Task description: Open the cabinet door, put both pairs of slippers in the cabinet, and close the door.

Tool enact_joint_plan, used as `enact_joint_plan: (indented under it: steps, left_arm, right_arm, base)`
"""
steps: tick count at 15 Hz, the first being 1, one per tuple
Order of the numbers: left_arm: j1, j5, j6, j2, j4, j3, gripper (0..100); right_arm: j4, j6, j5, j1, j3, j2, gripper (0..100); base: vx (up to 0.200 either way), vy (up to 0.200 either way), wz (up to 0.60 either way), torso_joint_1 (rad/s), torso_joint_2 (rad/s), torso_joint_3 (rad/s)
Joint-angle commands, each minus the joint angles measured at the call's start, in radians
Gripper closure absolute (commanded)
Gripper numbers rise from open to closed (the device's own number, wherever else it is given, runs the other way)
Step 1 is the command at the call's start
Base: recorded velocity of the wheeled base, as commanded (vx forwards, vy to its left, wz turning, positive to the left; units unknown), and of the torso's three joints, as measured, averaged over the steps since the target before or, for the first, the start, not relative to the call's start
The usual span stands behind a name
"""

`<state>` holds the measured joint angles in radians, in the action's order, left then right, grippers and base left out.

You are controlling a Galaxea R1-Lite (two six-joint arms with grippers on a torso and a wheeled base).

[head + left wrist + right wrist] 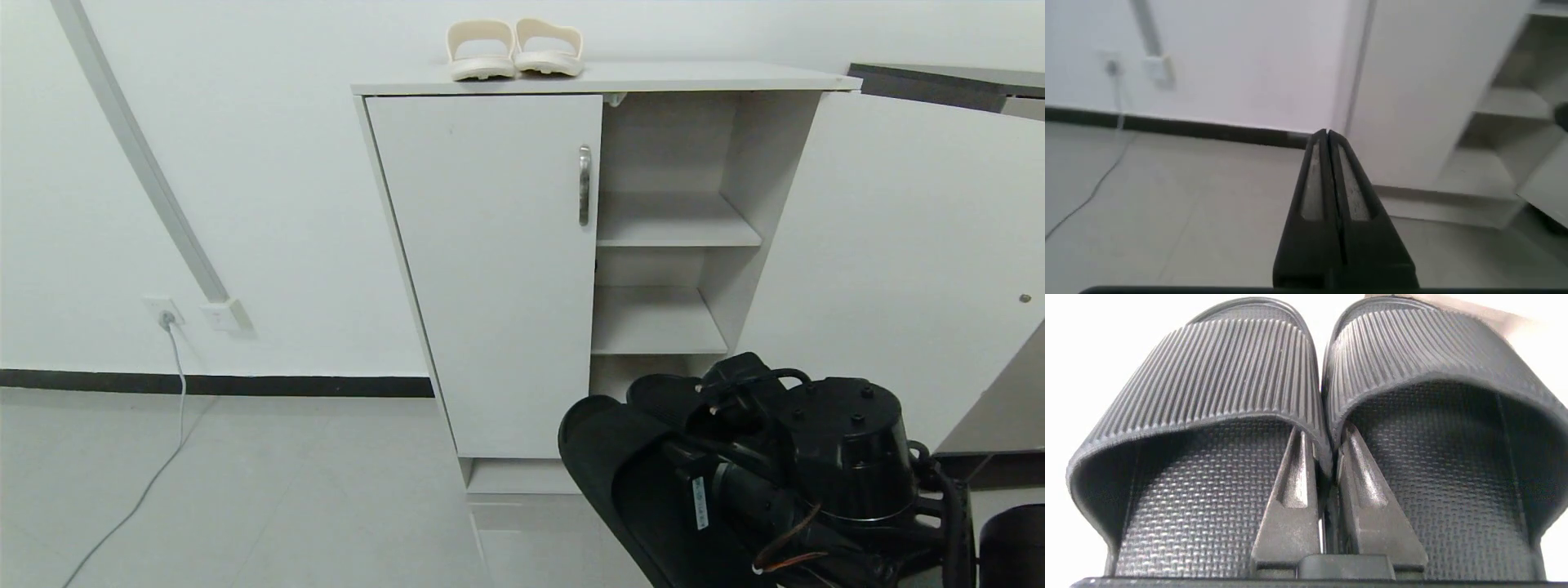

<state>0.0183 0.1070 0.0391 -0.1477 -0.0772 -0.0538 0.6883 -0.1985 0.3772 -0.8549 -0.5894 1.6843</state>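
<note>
Black slippers (1233, 400) clamped by right end effector (1325, 434), low before cabinet (490, 286).

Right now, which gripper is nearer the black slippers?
Right. The right gripper is shut on the black slippers; the left gripper, shut and empty, is apart from them, facing the cabinet.

A plain indoor room, whether a home hallway or a test space is unclear: white shoe cabinet (490, 269) at twelve o'clock against a white wall (269, 163), wall socket (166, 311) with cable (152, 483) at nine, black skirting (245, 384), grey floor tiles (310, 498) at seven.
</note>
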Motion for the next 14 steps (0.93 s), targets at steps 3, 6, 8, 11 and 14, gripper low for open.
enact_joint_plan:
  steps: [3, 6, 8, 11, 14]
  left_arm:
    - [-0.017, -0.121, -0.012, 0.148, 0.025, 0.051, 100]
    - [-0.017, -0.234, -0.038, 0.148, 0.039, 0.048, 100]
    - [-0.017, -0.204, -0.036, 0.148, 0.037, 0.048, 100]
    - [-0.017, 0.016, -0.042, 0.148, 0.080, 0.052, 100]
    - [-0.017, -0.073, -0.044, 0.148, 0.079, 0.054, 100]
  right_arm:
    - [0.000, -0.001, -0.008, -0.006, 0.000, 0.002, 100]
    - [0.005, 0.001, -0.003, -0.026, 0.002, 0.008, 100]
    - [0.011, 0.002, -0.001, -0.030, 0.010, 0.008, 100]
    - [0.042, 0.008, 0.002, -0.030, 0.029, 0.011, 100]
    - [0.042, 0.010, 0.034, -0.036, 0.002, 0.020, 100]
  base:
    - [0.000, 0.000, 0.00, 0.000, 0.00, 0.000]
    - [0.000, 0.000, 0.00, 0.000, 0.00, 0.000]
    - [0.000, 0.000, 0.00, 0.000, 0.00, 0.000]
    - [0.000, 0.000, 0.00, 0.000, 0.00, 0.000]
    - [0.000, 0.000, 0.00, 0.000, 0.00, 0.000]
